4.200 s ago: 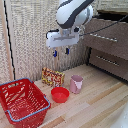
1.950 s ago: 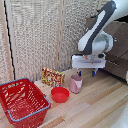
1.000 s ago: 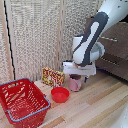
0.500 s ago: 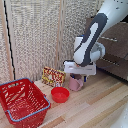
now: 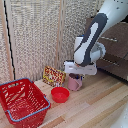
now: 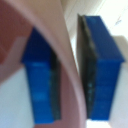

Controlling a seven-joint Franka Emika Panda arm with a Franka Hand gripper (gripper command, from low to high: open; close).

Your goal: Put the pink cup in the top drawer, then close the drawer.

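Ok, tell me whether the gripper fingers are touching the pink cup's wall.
Not touching yet. In the wrist view, the blue fingers sit on either side of the pink cup wall, not yet pressed against it, with a gap visible.

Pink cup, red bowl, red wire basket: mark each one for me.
pink cup (image 5: 75, 83), exterior view, on its side wall below the gripper.
red bowl (image 5: 60, 94), exterior view, on its inner hollow.
red wire basket (image 5: 31, 86), exterior view, on its back rim.
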